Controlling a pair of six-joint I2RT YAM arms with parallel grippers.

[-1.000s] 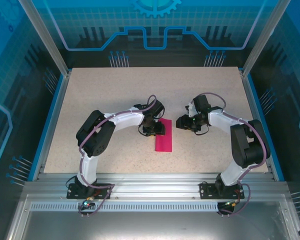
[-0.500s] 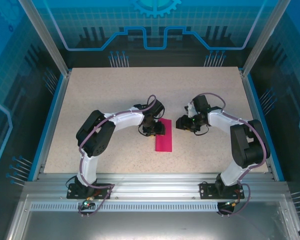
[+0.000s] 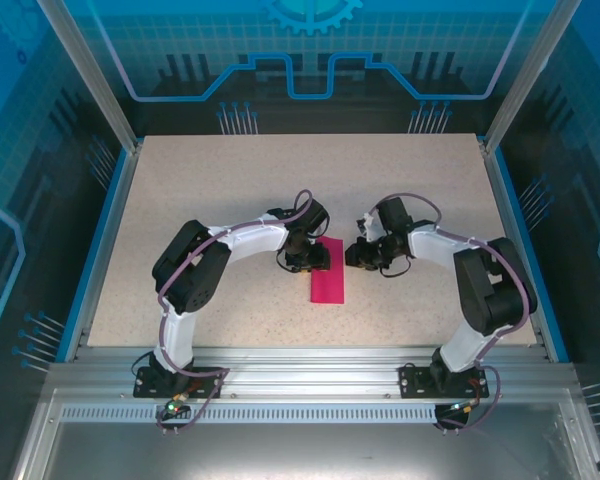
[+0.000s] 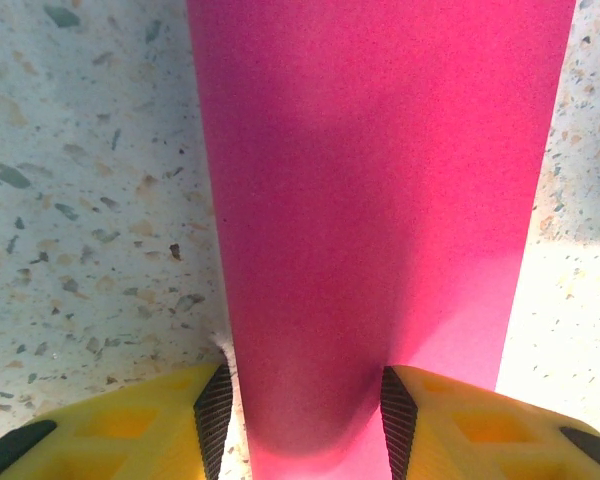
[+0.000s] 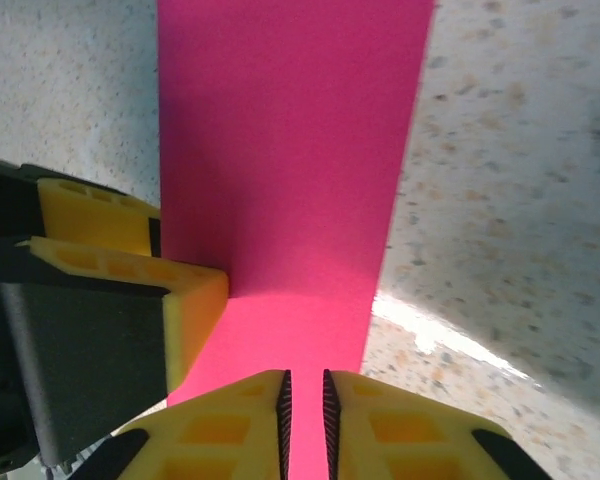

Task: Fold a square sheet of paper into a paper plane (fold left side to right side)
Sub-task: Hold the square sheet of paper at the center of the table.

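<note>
The square sheet of paper (image 3: 328,282), folded to a narrow strip, was laid flat near the middle of the tabletop (image 3: 210,180). The left pincer (image 3: 308,259) was held half-spread over its left edge. The right pincer (image 3: 357,256) was drawn almost together at the strip's right side; whether paper was pinched could not be told.

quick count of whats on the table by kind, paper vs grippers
pink paper sheet, a narrow strip: 1
grippers: 2 (left gripper, right gripper)
total: 3
</note>
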